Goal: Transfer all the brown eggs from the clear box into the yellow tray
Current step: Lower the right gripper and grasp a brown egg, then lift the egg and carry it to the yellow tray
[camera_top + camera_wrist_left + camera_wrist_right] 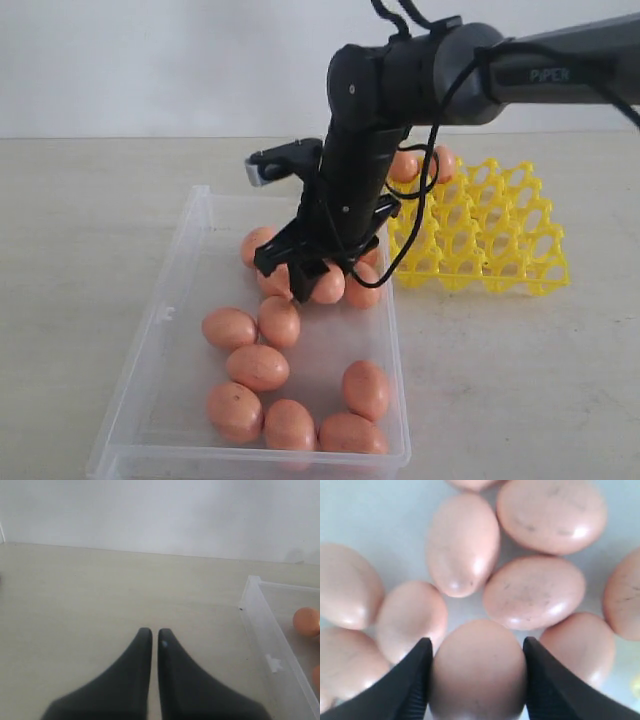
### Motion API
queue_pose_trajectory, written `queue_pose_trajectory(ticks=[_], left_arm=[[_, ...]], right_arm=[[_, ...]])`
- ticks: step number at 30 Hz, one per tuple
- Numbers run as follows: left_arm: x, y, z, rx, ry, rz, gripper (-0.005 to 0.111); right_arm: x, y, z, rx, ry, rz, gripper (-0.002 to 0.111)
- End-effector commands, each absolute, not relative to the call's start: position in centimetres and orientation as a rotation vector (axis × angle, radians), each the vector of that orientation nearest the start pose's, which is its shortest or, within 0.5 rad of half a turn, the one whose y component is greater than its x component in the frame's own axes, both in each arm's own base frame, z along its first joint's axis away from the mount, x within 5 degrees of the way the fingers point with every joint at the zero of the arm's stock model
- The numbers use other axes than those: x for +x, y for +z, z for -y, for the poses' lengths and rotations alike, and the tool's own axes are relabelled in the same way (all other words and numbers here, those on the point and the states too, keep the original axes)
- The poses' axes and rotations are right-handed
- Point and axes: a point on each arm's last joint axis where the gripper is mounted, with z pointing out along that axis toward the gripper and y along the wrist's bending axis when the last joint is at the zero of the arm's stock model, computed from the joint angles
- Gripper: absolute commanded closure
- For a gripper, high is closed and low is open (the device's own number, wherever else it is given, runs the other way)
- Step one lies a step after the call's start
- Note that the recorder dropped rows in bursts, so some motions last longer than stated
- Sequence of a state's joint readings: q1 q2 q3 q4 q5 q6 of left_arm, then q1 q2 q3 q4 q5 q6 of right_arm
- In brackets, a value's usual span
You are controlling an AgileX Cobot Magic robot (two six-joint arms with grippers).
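Your right end effector (477,642) pinches one brown egg (477,675). A dark fingertip presses each of its long sides, likely because that is the narrower span and the only gap the crowding allows. Whether this egg has left the floor yet cannot be told.

More brown eggs (462,545) crowd just beyond the fingertips, some touching the pinched one, so a straight lift looks safer than a sideways pull. All lie inside the clear box (160,320), where the end effector reaches down at the far cluster. A looser group rests nearer the camera.

The yellow tray (500,240) stands just beside the box, past the end effector on the arm's own side. It appears to hold two eggs at its far corner. The arm hides that corner in part, along with the eggs directly beneath it, so an exact count is not possible.

Your left end effector (154,635) is pressed nearly together and empty. It hangs over the bare counter (75,590) outside the box wall, clear of the work, and does not show in the exterior view.
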State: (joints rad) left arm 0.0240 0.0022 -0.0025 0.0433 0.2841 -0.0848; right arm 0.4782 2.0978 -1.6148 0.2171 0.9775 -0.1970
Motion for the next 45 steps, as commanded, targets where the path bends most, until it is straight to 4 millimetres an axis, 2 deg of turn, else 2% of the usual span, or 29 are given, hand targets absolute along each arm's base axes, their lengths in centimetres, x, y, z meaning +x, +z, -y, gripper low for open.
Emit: queue_pose_trajectory(ticks=[1, 4, 7, 9, 13, 17, 20, 22, 23, 25, 29, 33, 36, 37, 39, 41, 45], left_arm=[[5.5, 18.8, -0.3, -0.070, -0.002, -1.760, 0.103], [5.5, 18.8, -0.3, -0.070, -0.002, -1.760, 0.103], [5.5, 18.8, -0.3, -0.070, -0.002, -1.760, 0.103], [5.5, 18.8, -0.3, -0.070, -0.002, -1.760, 0.103], [5.5, 18.8, -0.3, -0.070, -0.002, -1.760, 0.103], [5.5, 18.8, -0.3, -0.070, -0.002, -1.760, 0.103], [5.5, 18.8, -0.3, -0.070, -0.002, -1.760, 0.103], [5.5, 18.8, -0.3, -0.070, -0.002, -1.760, 0.103], [5.5, 18.8, -0.3, -0.070, -0.002, -1.760, 0.103], [5.5, 18.8, -0.3, -0.070, -0.002, -1.760, 0.103], [5.5, 18.8, -0.3, -0.070, -0.002, -1.760, 0.103], [5.5, 18.8, -0.3, -0.070, -0.002, -1.760, 0.103], [5.5, 18.8, -0.3, -0.070, -0.002, -1.760, 0.103], [5.5, 18.8, -0.3, -0.070, -0.002, -1.760, 0.103], [5.5, 18.8, -0.3, -0.070, -0.002, -1.760, 0.103], [5.5, 18.8, -0.3, -0.070, -0.002, -1.760, 0.103], [5.5, 18.8, -0.3, -0.070, -0.002, -1.760, 0.103]], right_arm=[[37.1, 24.0, -21.0, -0.784, 0.346, -2.677, 0.108], [36.6, 27.4, -20.6, -0.735, 0.350, -2.527, 0.108], [35.3, 29.9, -19.4, -0.635, 0.340, -2.364, 0.108], [34.3, 30.4, -18.3, -0.573, 0.309, -2.276, 0.108], [31.4, 28.7, -14.8, -0.486, 0.231, -2.146, 0.108], [29.5, 27.5, -10.1, -0.315, 0.222, -1.974, 0.108], [29.0, 26.6, -5.9, -0.001, 0.251, -1.840, 0.108], [29.1, 26.0, -3.0, 0.281, 0.253, -1.753, 0.108], [29.3, 25.8, -1.7, 0.410, 0.246, -1.709, 0.108], [29.8, 25.5, 0.2, 0.549, 0.219, -1.635, 0.108], [32.2, 24.7, 1.4, 0.555, 0.255, -1.613, 0.108], [36.0, 24.0, 1.3, 0.418, 0.462, -1.656, 0.108], [38.9, 23.1, 1.6, 0.302, 0.732, -1.693, 0.108], [39.9, 22.8, 1.4, 0.199, 0.842, -1.690, 0.108], [40.9, 21.7, 1.7, 0.083, 0.977, -1.687, 0.108], [42.0, 20.6, 2.4, 0.029, 1.040, -1.706, 0.108], [43.0, 18.6, 4.4, 0.048, 1.030, -1.750, 0.108]])
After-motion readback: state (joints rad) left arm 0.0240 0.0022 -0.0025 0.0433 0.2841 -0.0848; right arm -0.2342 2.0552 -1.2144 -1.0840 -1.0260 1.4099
